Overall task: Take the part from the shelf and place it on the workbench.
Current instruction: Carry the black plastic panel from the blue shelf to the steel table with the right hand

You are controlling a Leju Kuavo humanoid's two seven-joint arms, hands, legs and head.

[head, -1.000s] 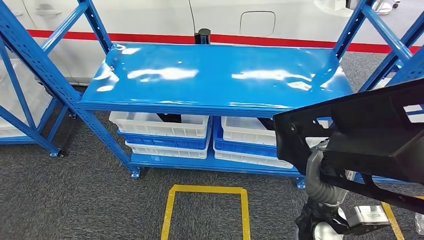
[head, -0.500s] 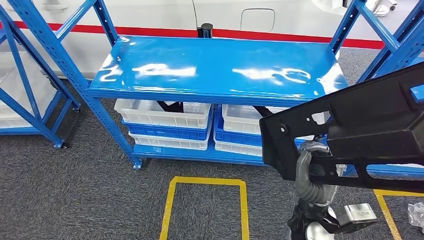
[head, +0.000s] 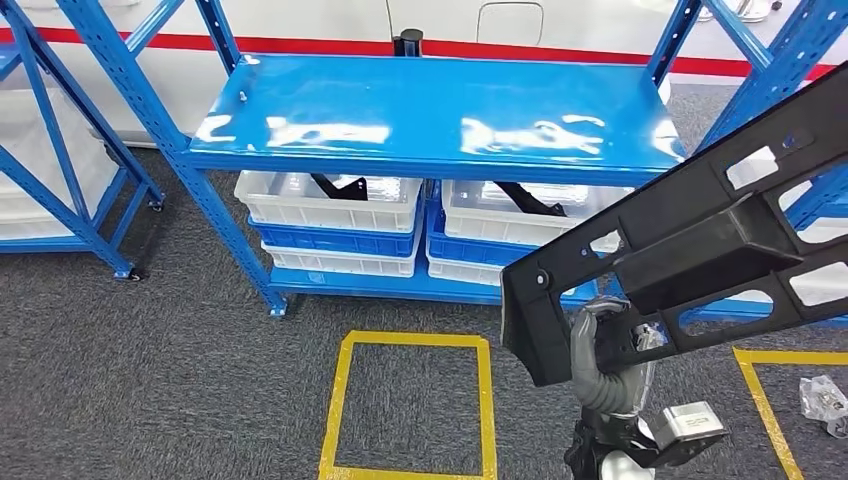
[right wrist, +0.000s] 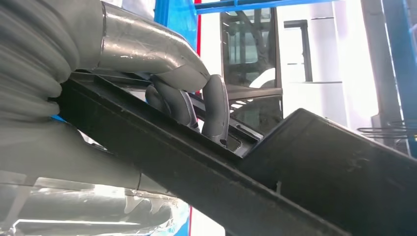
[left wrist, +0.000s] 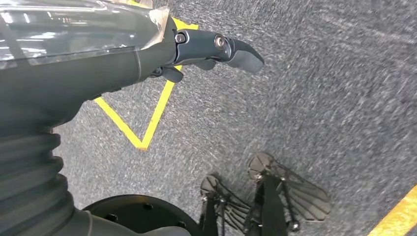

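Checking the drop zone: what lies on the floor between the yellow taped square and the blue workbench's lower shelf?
In the head view, bare grey carpet separates the yellow taped square from the blue workbench.

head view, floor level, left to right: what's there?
Left rack's caster foot → yellow taped square → right hand gripping the black part → second yellow tape outline → crumpled clear wrapper.

A glossy blue shelf unit (head: 430,115) stands on grey carpet (head: 150,380) marked with yellow tape (head: 345,400), white bins (head: 330,205) beneath.
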